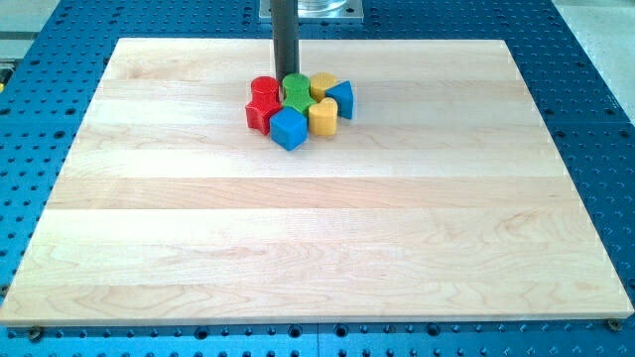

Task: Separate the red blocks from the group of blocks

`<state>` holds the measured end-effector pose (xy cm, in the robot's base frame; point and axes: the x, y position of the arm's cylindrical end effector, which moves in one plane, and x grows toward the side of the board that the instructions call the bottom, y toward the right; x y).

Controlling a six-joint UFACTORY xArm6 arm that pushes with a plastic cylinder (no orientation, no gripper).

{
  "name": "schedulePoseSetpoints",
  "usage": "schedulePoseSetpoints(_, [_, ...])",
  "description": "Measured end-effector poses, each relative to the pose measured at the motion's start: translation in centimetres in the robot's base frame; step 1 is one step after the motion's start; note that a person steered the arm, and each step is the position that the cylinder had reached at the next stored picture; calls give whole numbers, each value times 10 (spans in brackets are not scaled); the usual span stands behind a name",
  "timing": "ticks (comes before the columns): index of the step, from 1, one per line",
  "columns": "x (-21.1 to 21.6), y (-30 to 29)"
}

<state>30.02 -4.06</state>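
Okay, my tip [286, 75] sits at the view's top edge of the cluster, down on the board, right between the red cylinder [264, 87] on its left and the green cylinder [296, 85] on its right. It looks to be touching or just beside both; I can't tell which. The rod is a straight, smooth dark grey cylinder coming down from the top of the view. No jaws on this rig, so nothing opens or closes and nothing is held; the tip only pushes.

The blocks are matte and solid-coloured, packed tight in one clump near the top centre of the wooden board [317, 238]. The red pair sits on the clump's left side: the red cylinder above, and a red star-like block [261, 113] with a notched outline just below it, touching it. A green ridged block [296, 100] sits in the middle under the green cylinder. The blue cube [289, 128] is at the view's bottom of the clump, turned corner-on. A yellow block [322, 118] with a rounded top is to its right, another yellow block [321, 83] sits above that, and a blue wedge-like block [341, 99] is on the far right.

The board is pale light-grained wood in glued strips, lying on a blue perforated metal table [595, 69]. A metal base plate [313, 10] shows at the top edge.
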Motion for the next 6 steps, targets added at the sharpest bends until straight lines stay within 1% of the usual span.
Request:
schedulePoseSetpoints(3, [15,-11])
schedulePoseSetpoints(4, [37,-25])
schedulePoseSetpoints(5, [45,-26])
schedulePoseSetpoints(6, [17,-14])
